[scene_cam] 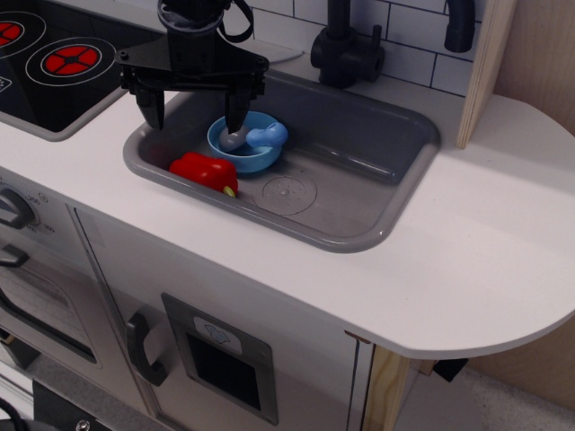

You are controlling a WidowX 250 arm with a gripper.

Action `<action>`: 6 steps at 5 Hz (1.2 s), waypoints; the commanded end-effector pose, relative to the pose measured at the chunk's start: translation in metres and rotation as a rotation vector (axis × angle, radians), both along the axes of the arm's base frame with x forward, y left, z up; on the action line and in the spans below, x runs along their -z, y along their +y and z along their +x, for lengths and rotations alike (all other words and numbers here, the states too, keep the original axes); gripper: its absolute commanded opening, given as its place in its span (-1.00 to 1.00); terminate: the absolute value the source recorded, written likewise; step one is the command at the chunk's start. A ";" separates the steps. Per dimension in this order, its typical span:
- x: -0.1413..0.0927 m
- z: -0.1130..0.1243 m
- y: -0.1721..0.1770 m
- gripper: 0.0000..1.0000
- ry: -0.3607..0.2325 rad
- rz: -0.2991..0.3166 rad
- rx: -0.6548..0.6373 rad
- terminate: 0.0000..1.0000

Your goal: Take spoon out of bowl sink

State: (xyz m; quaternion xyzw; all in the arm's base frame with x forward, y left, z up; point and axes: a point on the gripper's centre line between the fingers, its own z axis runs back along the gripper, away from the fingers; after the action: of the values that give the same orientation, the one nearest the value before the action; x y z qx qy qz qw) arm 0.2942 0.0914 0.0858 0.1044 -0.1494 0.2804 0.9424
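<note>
Black hob rings with red centres (72, 61) sit at the far left of the white counter (467, 233). Next comes the hand (195, 112), hanging over the left end of the grey sink (359, 135) with its two dark fingers spread wide apart and nothing between them; one fingertip stands above the sink's left rim, the other reaches down to the edge of the bowl. A red toy pepper (204, 171) lies on the sink floor against the front wall, just in front of the light-blue bowl (235, 154). The spoon (254, 136) rests inside that bowl, its grey scoop toward the left, close under the nearer fingertip, and its chunky blue handle pointing right over the bowl's rim. Further right the round drain (287, 193) is embossed in the bare floor, and a dark tap (346, 49) rises behind the basin.

By my reading, the task is barely begun: the spoon is not yet gripped or lifted. Left to do are centring the fingers on it, closing, raising it clear of the bowl and setting it down in the sink.
</note>
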 end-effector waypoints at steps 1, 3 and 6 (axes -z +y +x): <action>0.000 0.000 0.000 1.00 0.000 0.000 0.000 -1.00; -0.004 0.050 -0.015 1.00 -0.033 -0.131 -0.428 -1.00; 0.022 0.097 -0.011 1.00 -0.151 -0.196 -0.812 -1.00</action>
State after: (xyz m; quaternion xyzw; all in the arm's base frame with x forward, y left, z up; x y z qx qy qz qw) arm 0.3832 0.0744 0.0410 0.0589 -0.1140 0.6525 0.7468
